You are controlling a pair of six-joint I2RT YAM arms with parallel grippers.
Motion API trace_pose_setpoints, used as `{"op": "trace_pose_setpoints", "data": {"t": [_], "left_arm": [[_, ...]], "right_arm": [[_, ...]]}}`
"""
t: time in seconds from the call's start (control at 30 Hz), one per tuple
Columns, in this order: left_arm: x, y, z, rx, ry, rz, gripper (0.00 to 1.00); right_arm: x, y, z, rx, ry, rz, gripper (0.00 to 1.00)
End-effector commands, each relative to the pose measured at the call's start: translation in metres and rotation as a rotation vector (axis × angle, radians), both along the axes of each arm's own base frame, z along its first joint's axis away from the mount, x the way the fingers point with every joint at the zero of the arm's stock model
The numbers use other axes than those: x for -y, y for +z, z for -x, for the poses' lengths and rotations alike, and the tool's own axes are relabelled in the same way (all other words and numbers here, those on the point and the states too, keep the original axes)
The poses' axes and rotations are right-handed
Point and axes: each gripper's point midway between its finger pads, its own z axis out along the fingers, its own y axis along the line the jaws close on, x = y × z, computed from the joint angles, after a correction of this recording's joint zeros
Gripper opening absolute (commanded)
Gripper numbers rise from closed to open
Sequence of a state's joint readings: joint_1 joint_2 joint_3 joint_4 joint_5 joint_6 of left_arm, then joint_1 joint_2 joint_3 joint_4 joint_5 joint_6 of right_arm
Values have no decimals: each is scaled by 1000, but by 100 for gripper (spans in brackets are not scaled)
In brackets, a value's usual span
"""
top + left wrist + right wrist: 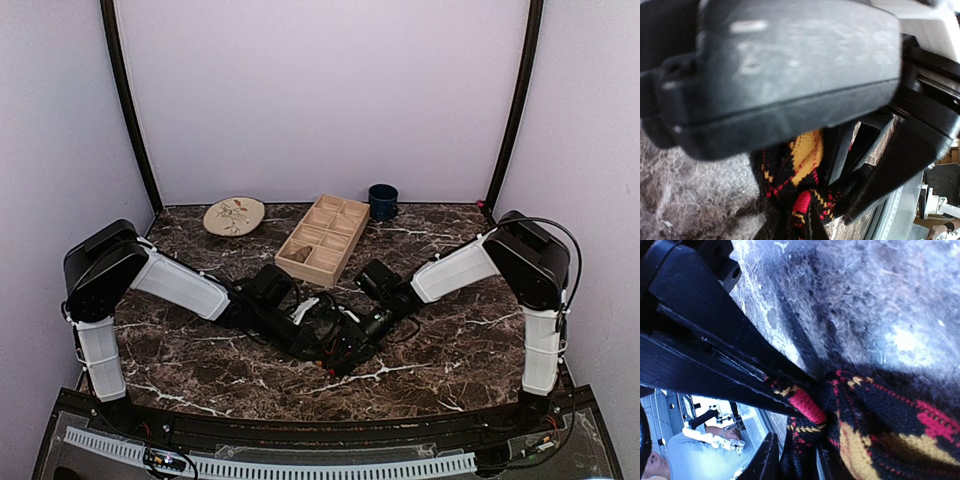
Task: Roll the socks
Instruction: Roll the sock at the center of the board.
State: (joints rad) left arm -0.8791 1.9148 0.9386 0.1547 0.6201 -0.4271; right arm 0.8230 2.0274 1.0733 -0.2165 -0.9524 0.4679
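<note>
The black sock with red and orange diamonds [805, 160] is bunched on the marble table between both grippers, low in the middle of the top view. My left gripper [318, 345] [807, 200] is shut on a red fold of it. My right gripper [358, 330] [800, 415] meets it from the other side. Its fingers stand apart around the same fold of the sock [880, 435], the upper one lying against the fabric. A tan-beige bundle [302, 254], seemingly the plain sock, sits in a near compartment of the wooden tray [340, 240].
A decorated plate [234, 215] lies at the back left and a dark blue mug [382, 201] at the back right of the tray. A large dark housing [790, 65] blocks the upper half of the left wrist view. The table's front edge is close in front of the grippers.
</note>
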Motion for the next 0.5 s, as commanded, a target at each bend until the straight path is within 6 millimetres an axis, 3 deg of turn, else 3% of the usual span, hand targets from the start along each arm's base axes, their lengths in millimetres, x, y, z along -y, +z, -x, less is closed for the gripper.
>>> {"op": "trace_pose_setpoints", "data": {"t": [0.0, 0.2, 0.47], "left_arm": [[-19, -27, 3, -21, 54, -122, 0], [-20, -33, 1, -28, 84, -128, 0], [-14, -27, -6, -2, 89, -112, 0]], "right_arm": [[9, -19, -11, 76, -45, 111, 26], [23, -21, -11, 102, -72, 182, 30], [33, -19, -11, 116, -114, 218, 32]]}}
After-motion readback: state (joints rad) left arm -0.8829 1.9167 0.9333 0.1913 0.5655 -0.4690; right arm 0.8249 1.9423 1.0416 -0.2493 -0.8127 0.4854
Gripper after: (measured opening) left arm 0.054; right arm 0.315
